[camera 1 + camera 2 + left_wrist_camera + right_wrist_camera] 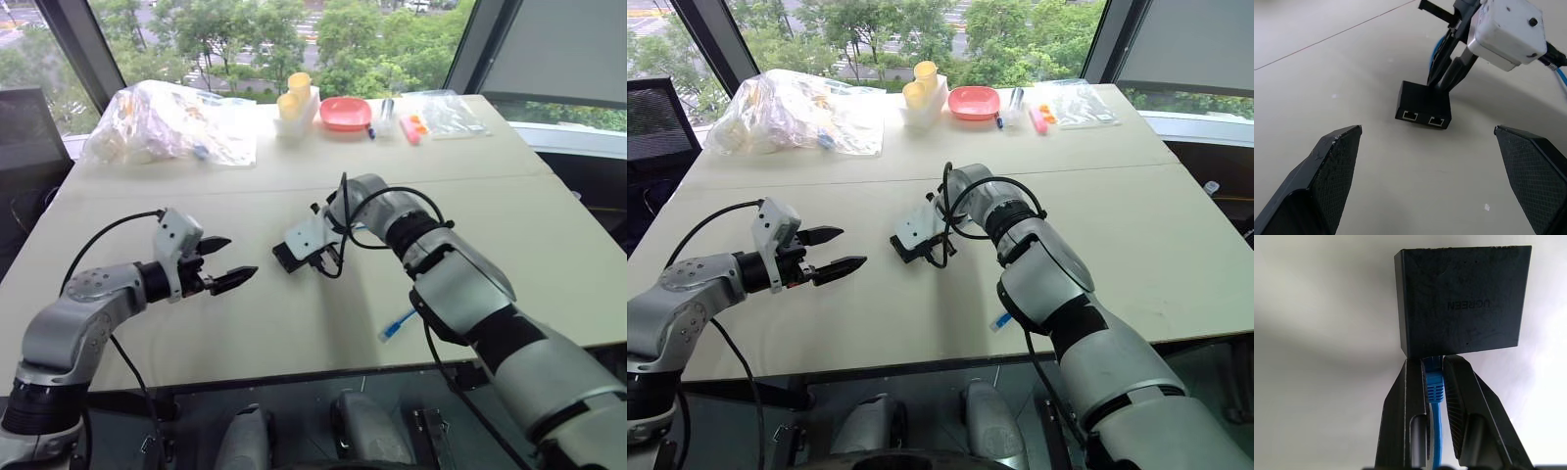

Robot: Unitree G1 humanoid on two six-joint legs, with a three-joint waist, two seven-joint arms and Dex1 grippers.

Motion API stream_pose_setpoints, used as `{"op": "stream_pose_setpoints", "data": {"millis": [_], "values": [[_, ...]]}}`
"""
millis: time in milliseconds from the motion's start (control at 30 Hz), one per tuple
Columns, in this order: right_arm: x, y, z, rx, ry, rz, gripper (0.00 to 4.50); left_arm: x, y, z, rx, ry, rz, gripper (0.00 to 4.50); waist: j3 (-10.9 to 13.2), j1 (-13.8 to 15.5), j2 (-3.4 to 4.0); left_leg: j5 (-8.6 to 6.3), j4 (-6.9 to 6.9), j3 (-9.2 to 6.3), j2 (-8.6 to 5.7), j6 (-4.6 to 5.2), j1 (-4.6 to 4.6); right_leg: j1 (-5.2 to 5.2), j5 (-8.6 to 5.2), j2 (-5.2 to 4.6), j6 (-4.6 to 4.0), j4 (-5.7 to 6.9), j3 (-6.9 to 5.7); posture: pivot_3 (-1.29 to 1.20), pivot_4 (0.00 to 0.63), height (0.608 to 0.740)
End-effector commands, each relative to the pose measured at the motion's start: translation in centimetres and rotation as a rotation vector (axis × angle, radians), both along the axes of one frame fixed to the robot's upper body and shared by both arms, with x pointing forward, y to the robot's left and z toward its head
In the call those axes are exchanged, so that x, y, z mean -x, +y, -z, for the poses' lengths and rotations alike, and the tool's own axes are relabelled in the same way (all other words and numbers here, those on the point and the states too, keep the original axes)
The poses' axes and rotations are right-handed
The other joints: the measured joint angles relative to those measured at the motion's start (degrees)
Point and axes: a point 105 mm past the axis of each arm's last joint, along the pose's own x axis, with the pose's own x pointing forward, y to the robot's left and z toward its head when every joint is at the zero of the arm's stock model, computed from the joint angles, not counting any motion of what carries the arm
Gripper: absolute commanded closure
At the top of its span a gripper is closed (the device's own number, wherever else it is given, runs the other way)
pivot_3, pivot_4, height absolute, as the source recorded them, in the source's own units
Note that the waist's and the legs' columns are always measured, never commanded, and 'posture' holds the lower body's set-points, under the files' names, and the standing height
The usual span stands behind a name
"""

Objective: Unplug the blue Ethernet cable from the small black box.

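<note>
Right gripper (1434, 377): clamped on the blue Ethernet cable (1434, 387) at its plug.
Left gripper (223, 262): fingers apart, at nine o'clock from the small black box (291, 257).
Box: mid-table, unheld.
Risk: pulling may drag the loose box along.

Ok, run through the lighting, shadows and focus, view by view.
Eye views: even daylight from the windows, no glare on the table. Right wrist view: small black box and blue Ethernet cable sharp, a soft grey shadow beside them. Left wrist view: box sharp, the left end effector's near fingers slightly soft.
</note>
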Motion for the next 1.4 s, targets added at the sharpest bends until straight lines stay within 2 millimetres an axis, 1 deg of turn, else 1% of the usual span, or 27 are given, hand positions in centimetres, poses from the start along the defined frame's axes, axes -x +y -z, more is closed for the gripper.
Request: {"op": "stream_pose_setpoints", "data": {"millis": [33,67,167,267,333,367,433,533,567,633,700,733,833,933,1000,1067,1133,1200,1400], "values": [[0.5,-1.4,2.2,0.014,0.078,0.072,4.29,-0.7,-0.1,-1.5,0.003,-0.072,-0.001,0.00,-0.01,0.07,-0.02,0.00,0.01,0.00,0.00,0.00,-0.01,0.00,0.00,0.00,0.01,-0.01,0.00,0.00,0.150,0.735],[0.3,-1.3,1.8,-0.009,0.071,0.082,4.29,-0.8,-0.2,-1.6,0.005,-0.076,0.004,0.00,-0.01,0.07,-0.03,0.00,0.01,0.02,0.00,0.00,-0.06,-0.03,0.00,-0.01,0.02,-0.02,-0.01,0.00,0.150,0.735],[-1.0,-0.8,-0.5,-0.107,0.001,0.120,4.29,-1.2,-0.4,-2.0,0.007,-0.088,0.014,0.00,0.01,0.02,-0.02,0.00,0.01,0.06,-0.01,0.00,-0.16,-0.12,0.00,-0.02,0.04,-0.03,0.00,0.00,0.150,0.735],[-2.3,-1.1,-3.7,-0.201,-0.106,0.119,4.29,-1.7,-0.2,-2.7,0.020,-0.108,0.007,0.00,0.12,0.03,0.04,0.00,-0.01,0.07,-0.01,0.00,-0.32,-0.30,0.01,-0.02,0.05,-0.02,0.00,0.00,0.150,0.735],[-3.3,-2.2,-6.7,-0.292,-0.225,0.115,4.29,-2.5,0.0,-3.8,0.075,-0.126,-0.007,0.00,0.15,0.41,0.07,0.01,0.02,0.05,-0.02,0.00,-0.73,-0.62,0.03,-0.02,0.08,-0.02,-0.01,0.00,0.150,0.735],[-3.7,-3.1,-8.2,-0.333,-0.305,0.110,4.29,-3.0,0.0,-4.8,0.126,-0.136,-0.016,0.00,0.21,0.99,0.07,0.01,0.07,0.05,-0.03,0.00,-1.13,-1.02,0.11,-0.01,0.23,0.00,-0.04,0.00,0.150,0.735],[-4.4,-4.7,-10.7,-0.421,-0.468,0.129,4.29,-4.0,0.2,-6.5,0.214,-0.158,-0.034,0.00,0.29,1.53,0.02,0.02,0.09,0.06,-0.10,-0.01,-1.60,-1.47,0.29,-0.03,0.54,0.03,-0.05,0.00,0.150,0.735],[-4.6,-6.6,-12.9,-0.553,-0.613,0.194,4.29,-5.0,0.0,-8.4,0.280,-0.168,-0.010,0.00,0.28,1.74,0.01,0.01,0.08,0.07,-0.14,-0.02,-2.47,-2.33,0.33,-0.14,0.61,0.00,-0.07,0.00,0.150,0.735],[-4.3,-7.2,-13.2,-0.585,-0.655,0.204,4.29,-5.2,-0.4,-9.1,0.307,-0.165,0.022,0.00,0.28,1.75,0.01,0.01,0.06,0.09,-0.14,-0.03,-2.55,-2.41,0.32,-0.19,0.63,-0.01,-0.06,0.00,0.150,0.735],[-3.6,-7.8,-13.4,-0.619,-0.712,0.217,4.29,-5.5,-1.4,-10.3,0.348,-0.151,0.100,0.00,0.28,2.07,0.01,-0.01,0.04,0.03,-0.13,-0.02,-2.71,-2.49,0.31,-0.20,0.66,-0.04,-0.08,0.00,0.150,0.735],[-2.8,-7.6,-13.3,-0.656,-0.726,0.233,4.29,-5.7,-2.4,-10.8,0.363,-0.129,0.176,0.00,0.28,2.29,0.01,-0.01,0.05,0.04,-0.15,-0.02,-3.07,-2.86,0.31,-0.18,0.67,-0.02,-0.10,0.00,0.150,0.735],[-2.5,-7.3,-13.2,-0.671,-0.726,0.238,4.29,-5.8,-3.0,-10.8,0.360,-0.115,0.219,0.00,0.29,2.30,0.03,-0.01,0.05,0.11,-0.16,-0.02,-3.10,-2.94,0.31,-0.16,0.68,-0.01,-0.09,0.00,0.150,0.735],[-2.0,-6.7,-12.9,-0.691,-0.729,0.251,4.29,-6.4,-3.8,-10.5,0.339,-0.094,0.282,0.00,0.31,1.97,0.05,0.03,0.08,0.16,-0.33,-0.07,-3.09,-2.96,0.31,-0.12,0.68,0.02,-0.07,0.00,0.150,0.735],[-1.6,-6.2,-12.7,-0.693,-0.743,0.256,4.29,-7.9,-5.3,-9.7,0.304,-0.087,0.324,0.00,0.31,2.28,0.05,0.07,0.16,0.10,-0.37,-0.10,-3.04,-2.87,0.33,-0.05,0.68,0.08,-0.10,0.00,0.150,0.735],[-1.3,-5.7,-12.9,-0.705,-0.753,0.252,4.29,-9.1,-6.2,-9.2,0.290,-0.093,0.325,0.00,0.31,2.64,0.04,0.08,0.31,0.13,-0.40,-0.09,-2.97,-2.68,0.33,0.02,0.68,0.06,-0.15,0.00,0.150,0.735],[-1.0,-5.4,-13.1,-0.714,-0.760,0.250,4.29,-10.8,-7.2,-9.0,0.304,-0.116,0.281,0.00,0.32,3.01,0.04,0.08,0.37,0.15,-0.42,-0.08,-2.97,-2.64,0.33,0.03,0.68,0.05,-0.15,0.00,0.150,0.735],[-0.9,-5.3,-13.0,-0.716,-0.760,0.256,4.29,-11.6,-7.8,-9.0,0.330,-0.132,0.268,0.00,0.32,3.13,0.03,0.08,0.42,0.14,-0.45,-0.07,-3.02,-2.64,0.34,0.01,0.72,0.02,-0.17,0.00,0.150,0.735],[-0.8,-5.3,-12.7,-0.711,-0.759,0.260,4.29,-12.0,-8.2,-9.1,0.363,-0.126,0.274,0.00,0.32,3.08,0.03,0.07,0.41,0.15,-0.46,-0.05,-3.07,-2.64,0.37,-0.01,0.78,-0.02,-0.17,0.00,0.150,0.735],[-0.7,-5.4,-12.4,-0.697,-0.765,0.267,4.29,-11.9,-9.2,-8.9,0.386,-0.109,0.322,0.00,0.32,2.91,0.03,0.05,0.29,0.13,-0.45,-0.02,-3.08,-2.74,0.34,-0.03,0.83,-0.02,-0.16,0.00,0.150,0.735]]}}
